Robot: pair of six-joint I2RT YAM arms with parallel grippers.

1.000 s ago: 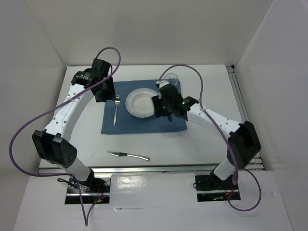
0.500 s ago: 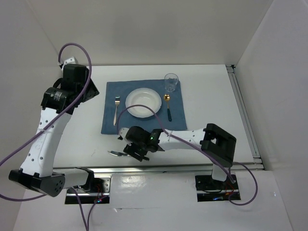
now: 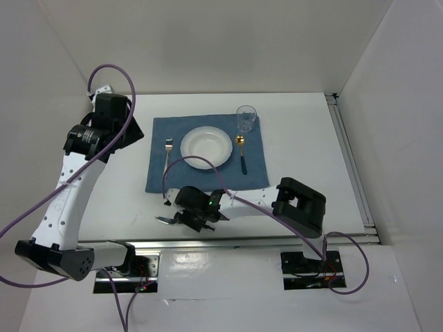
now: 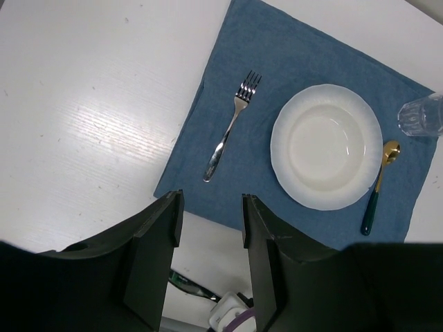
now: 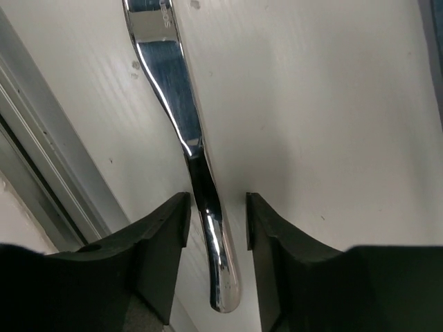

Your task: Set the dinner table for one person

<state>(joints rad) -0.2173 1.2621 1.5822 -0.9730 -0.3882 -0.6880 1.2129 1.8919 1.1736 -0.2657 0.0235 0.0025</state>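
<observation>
The slim silver metal knife (image 3: 166, 220) lies along the large white counter's (image 3: 304, 138) near edge, its handle threading the right gripper's (image 5: 217, 221) parted, not-yet-gripping jaws, which straddle its long axis squarely; the left gripper (image 4: 211, 228), jaws apart and empty, hangs toward the far-left corner.

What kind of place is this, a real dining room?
Probably a robotics test cell, not a dining room: plain white panel walls box in a flat white tabletop with metal rails, cabled robot arms are bolted at its near edge, and a blue rectangular cloth placemat is laid for one.
</observation>
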